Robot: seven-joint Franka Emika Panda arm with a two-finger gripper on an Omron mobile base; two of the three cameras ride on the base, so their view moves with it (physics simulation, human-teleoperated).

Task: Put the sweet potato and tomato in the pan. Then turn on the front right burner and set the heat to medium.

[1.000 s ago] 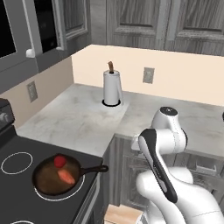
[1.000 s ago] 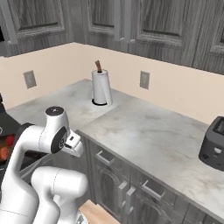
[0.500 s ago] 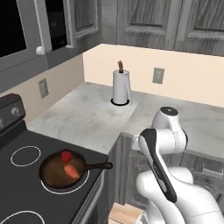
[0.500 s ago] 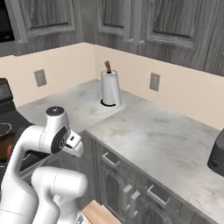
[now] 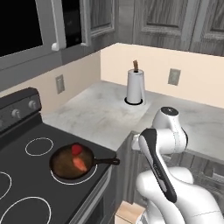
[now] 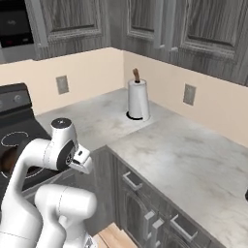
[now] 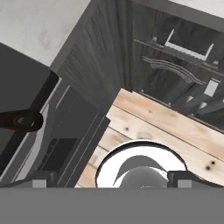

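Pan, left base view: one pan (image 5: 72,162) sits on the black stovetop (image 5: 26,192) inside a white ring, its short handle pointing toward the counter (image 5: 96,116).
Contents, left base view: one tomato (image 5: 77,149) and one sweet potato (image 5: 79,164) lie inside the pan, the tomato toward the far side, the two just beside each other.
Burner rings, left base view: four white outlines are counted in whole or part; the ring under the pan is judged to be the front right burner (image 5: 57,176).
Knobs, left base view: two round knobs (image 5: 32,104) are discernible on the raised back panel; more may lie out of frame.
Step in hand: loading looks complete; the burner step is judged outstanding.
Next move: the arm, folded near the base, needs to reach to the correct knob and turn it to a middle setting; which knob serves this burner cannot be told.
Right base view: one paper towel roll (image 6: 138,100) stands on the counter; two wall outlets (image 6: 189,94) are counted.
Hand view: the hand (image 7: 107,180) stands released, fingertips far apart and empty, looking down at the wooden floor (image 7: 153,127); the pan handle's end lies at the left edge.
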